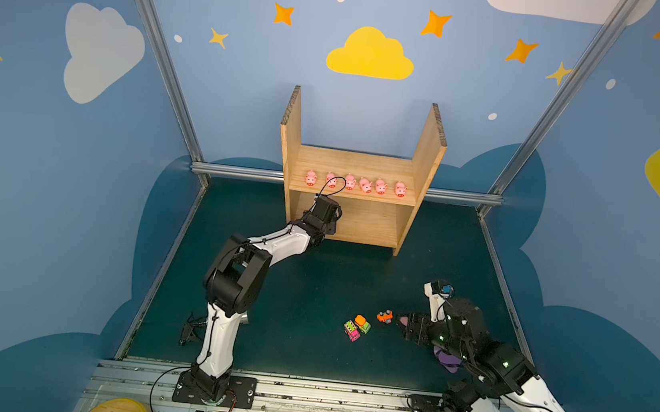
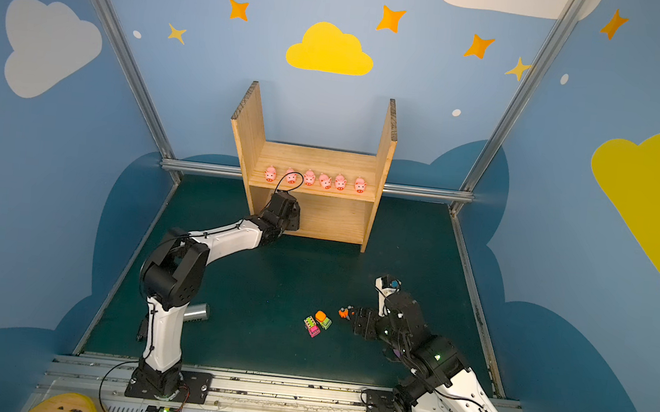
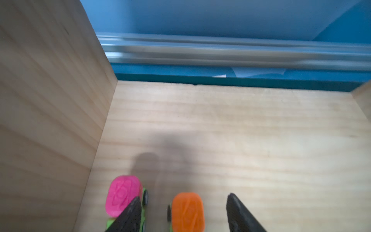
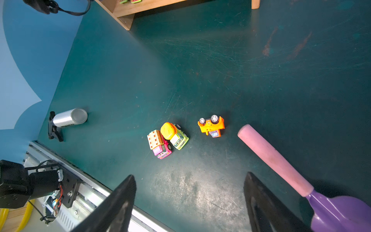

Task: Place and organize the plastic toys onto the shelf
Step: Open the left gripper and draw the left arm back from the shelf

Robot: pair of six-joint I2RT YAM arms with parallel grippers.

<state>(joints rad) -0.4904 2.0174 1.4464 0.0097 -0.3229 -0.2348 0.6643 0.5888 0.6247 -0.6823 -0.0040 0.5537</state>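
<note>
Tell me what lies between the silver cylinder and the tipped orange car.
A pink truck and a lime green truck, touching, in the right wrist view.

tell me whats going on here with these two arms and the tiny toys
The robot is shelving toys. Six pink pigs line the upper board of the shelf. The left gripper is in at the lower board, jaws apart either side of an orange-topped car that sits there beside a pink-topped car. The right gripper hangs open over the table, where a pink truck, a green mixer truck and a tipped-over orange vehicle wait.
</note>
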